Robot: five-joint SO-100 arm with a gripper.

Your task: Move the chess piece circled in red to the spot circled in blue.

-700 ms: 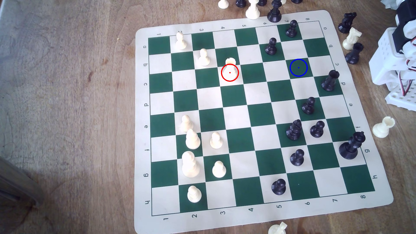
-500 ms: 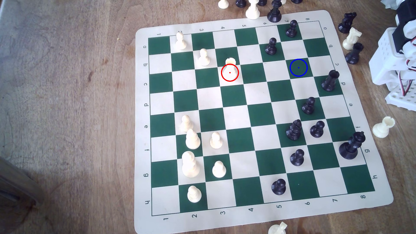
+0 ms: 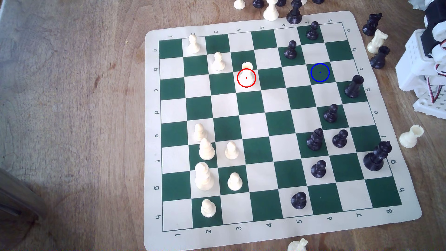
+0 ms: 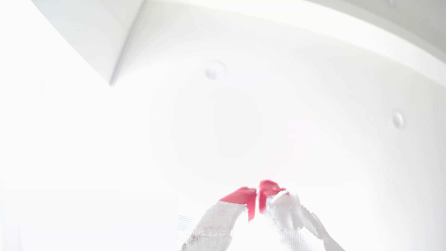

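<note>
nothing has moved since the earlier frames: every piece and the arm (image 3: 424,60) hold the same positions, and no difference can be found on the board (image 3: 270,231).

task progress: not started, as far as the pictures show. the rook (image 3: 247,72) stands upright on its white square under the red ring, untouched. the blue spot (image 3: 320,72) is a bare green square in the same row, three squares from the rook toward the exterior view's right. the squares between rook and spot carry no piece. a black pawn (image 3: 291,50) stands diagonally beside the spot, and a black rook (image 3: 353,86) stands diagonally beside it on the arm side.

gripper (image 4: 257,193): in the wrist view the two red-tipped fingers (image 4: 241,195) are pressed together with nothing between them, and point at a bright white surface, not at the board. the arm sits folded off the board, well apart from the rook.

remaining: reach the rook, spread the fingers, pinch it, lift, carry it along the row, set it on the spot, release.
</note>
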